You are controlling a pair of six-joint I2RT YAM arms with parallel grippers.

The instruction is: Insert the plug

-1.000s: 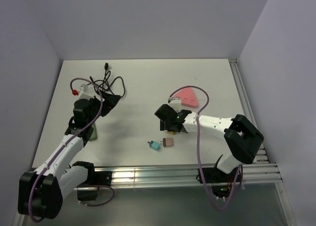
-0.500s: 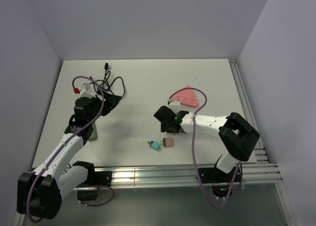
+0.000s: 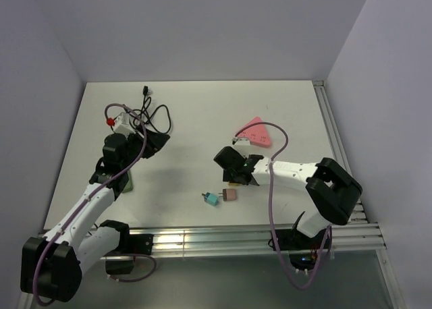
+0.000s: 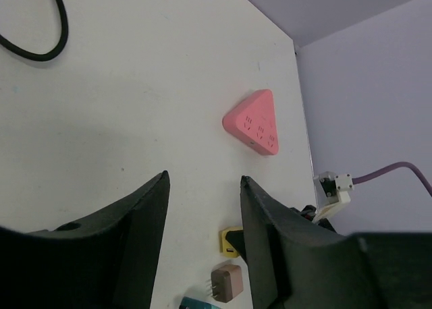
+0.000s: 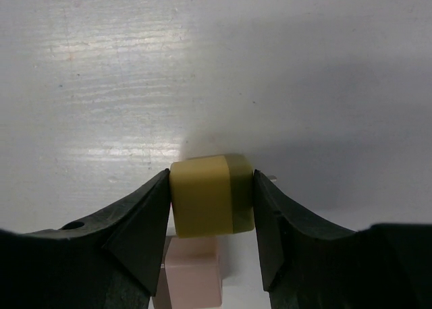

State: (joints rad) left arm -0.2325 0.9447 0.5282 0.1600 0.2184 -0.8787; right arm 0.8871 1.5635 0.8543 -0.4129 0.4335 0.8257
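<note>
I have the right gripper (image 5: 211,189) clamped on the yellow plug (image 5: 211,195), one finger pressed flat against each side of the block, which sits low over the white table (image 3: 196,113). In the top view the right gripper (image 3: 237,175) is near the middle of the table, with the yellow plug (image 3: 233,183) at its near end. A pale pink plug (image 3: 230,194) lies just beside it on the near side. From the right wrist camera the pale pink plug (image 5: 192,278) shows directly under the yellow one, and I cannot tell whether the two touch. A teal plug (image 3: 212,198) lies just left of the pink one, its prongs pointing left.

The pink power strip (image 3: 256,133), a rounded triangle, lies flat on the table, farther back and a little right of the held plug, apart from it. My left wrist camera shows the pink power strip (image 4: 255,121) with its socket holes facing up.

The left gripper (image 4: 202,181) is about half open with nothing between its fingers. In the top view the left gripper (image 3: 159,141) hangs over the left part of the table, just near of a tangled black cable (image 3: 150,113). A small green object (image 3: 127,183) lies by the left arm
</note>
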